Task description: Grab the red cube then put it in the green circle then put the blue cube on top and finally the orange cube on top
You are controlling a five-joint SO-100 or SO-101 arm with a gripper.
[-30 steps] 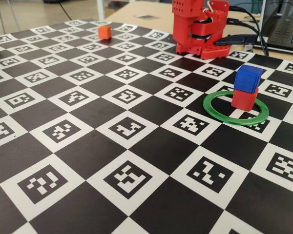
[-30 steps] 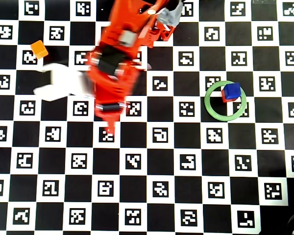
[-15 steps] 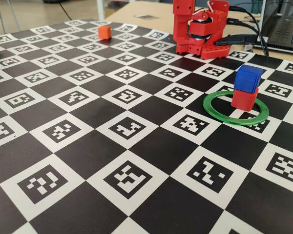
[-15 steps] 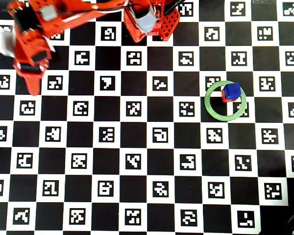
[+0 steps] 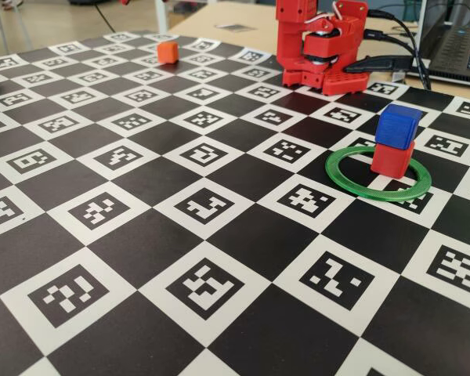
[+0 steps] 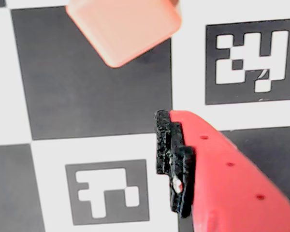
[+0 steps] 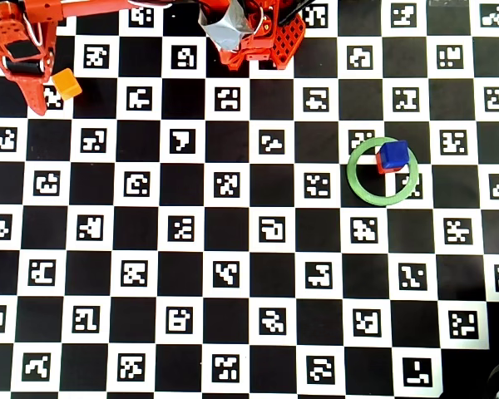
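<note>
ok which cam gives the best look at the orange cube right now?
Overhead view: the orange cube shows whole, right beside the gripper, so their relation is readable. The wrist view has it large but blurred and cropped at the top edge. The fixed view shows it small and far off, with the gripper out of frame.

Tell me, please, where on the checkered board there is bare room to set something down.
Nearly all the board is free: the whole near half, and the middle stretch between the orange cube and the green circle. It is crowded only at the circle, where the blue cube sits on the red cube, around the arm's base, and beside the gripper.
</note>
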